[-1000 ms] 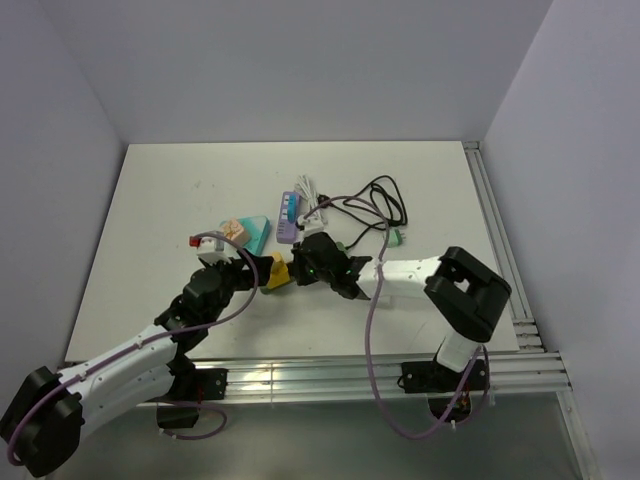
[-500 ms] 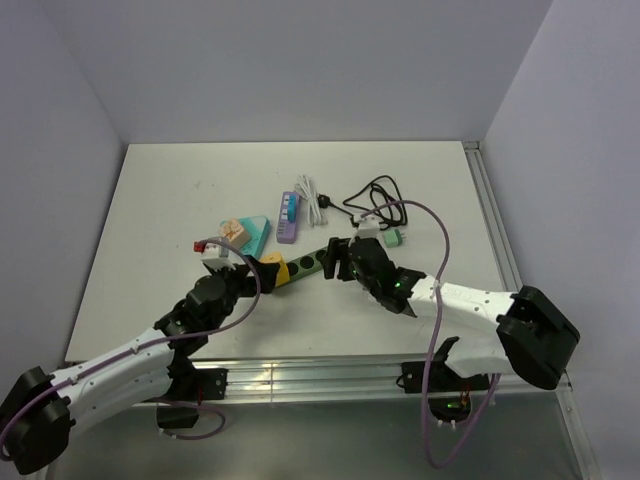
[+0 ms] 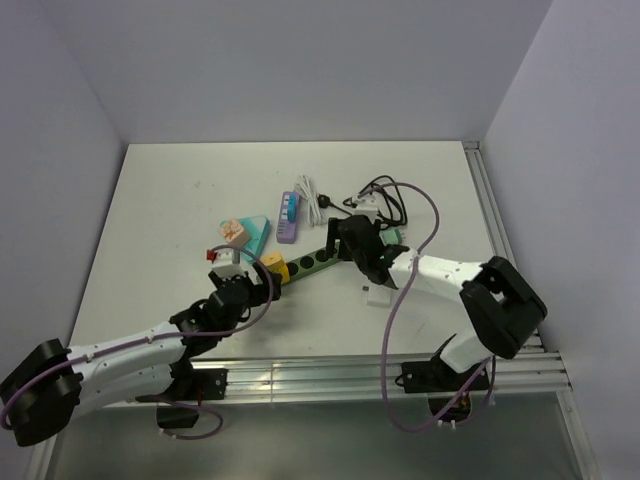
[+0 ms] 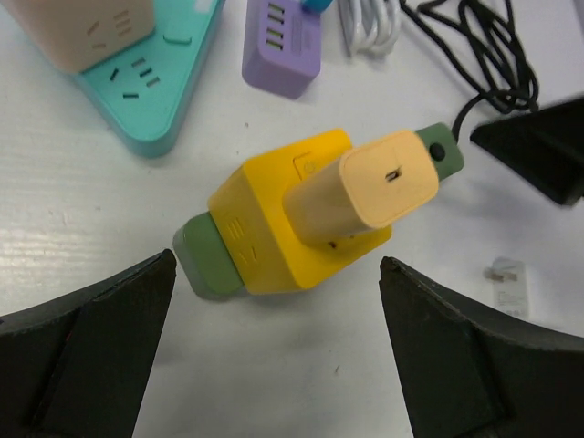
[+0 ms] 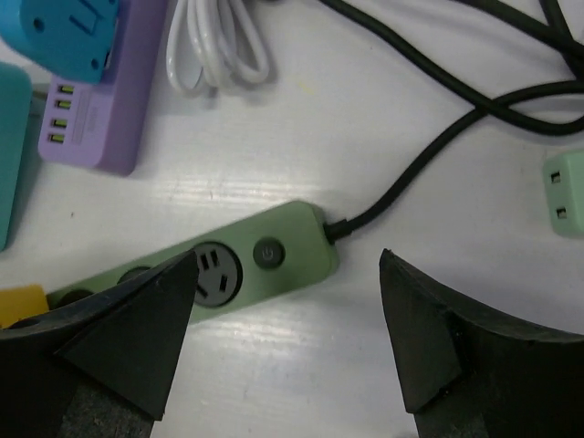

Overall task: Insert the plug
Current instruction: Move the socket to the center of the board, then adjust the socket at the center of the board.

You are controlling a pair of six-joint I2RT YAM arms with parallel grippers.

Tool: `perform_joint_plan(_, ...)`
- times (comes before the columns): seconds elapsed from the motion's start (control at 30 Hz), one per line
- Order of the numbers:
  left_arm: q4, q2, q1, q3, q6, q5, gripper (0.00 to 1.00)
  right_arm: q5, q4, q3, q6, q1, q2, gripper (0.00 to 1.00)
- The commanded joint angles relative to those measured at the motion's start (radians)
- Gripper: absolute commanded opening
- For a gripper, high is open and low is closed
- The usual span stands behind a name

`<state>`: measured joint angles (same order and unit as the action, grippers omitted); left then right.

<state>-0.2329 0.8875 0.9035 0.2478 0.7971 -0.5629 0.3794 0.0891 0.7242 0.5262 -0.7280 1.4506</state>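
- Peach blocky plastic plug (image 4: 365,187) looks light, rigid, smooth; pinch its flat sides.
- Left gripper (image 4: 276,269) and right gripper (image 5: 287,265) both gape wide, empty.

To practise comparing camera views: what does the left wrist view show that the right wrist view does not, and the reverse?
Only the left wrist view shows the peach charger, seated in the yellow adapter, and the peach cube socket. Only the right wrist view shows the empty three-pin socket and a pale green plug. Both show the green power strip, its black cord, the purple USB strip and the coiled white cable.
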Motion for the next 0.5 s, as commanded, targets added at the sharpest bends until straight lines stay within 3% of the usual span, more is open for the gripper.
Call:
perform_joint_plan(0.0,-0.023,0.056,0.066,0.047,0.062,-0.106,0.99,-0.017,-0.008,0.104,-0.031,0.048,0.071,0.87)
perform_joint_plan(0.13,0.024,0.140,0.184,0.105,0.091,-0.213,0.99,-0.065,-0.028,0.207,-0.051,0.114,0.163,0.87)
perform_joint_plan(0.27,0.046,0.272,0.198,0.165,0.122,-0.239,1.00,-0.099,-0.061,0.296,-0.066,0.141,0.284,0.85)
perform_joint_plan(0.4,-0.043,0.326,0.187,0.153,0.099,-0.194,0.99,-0.164,-0.068,0.380,-0.101,0.148,0.379,0.60)
perform_joint_plan(0.47,-0.068,0.350,0.173,0.146,0.097,-0.148,0.98,-0.201,-0.077,0.403,-0.106,0.153,0.410,0.52)
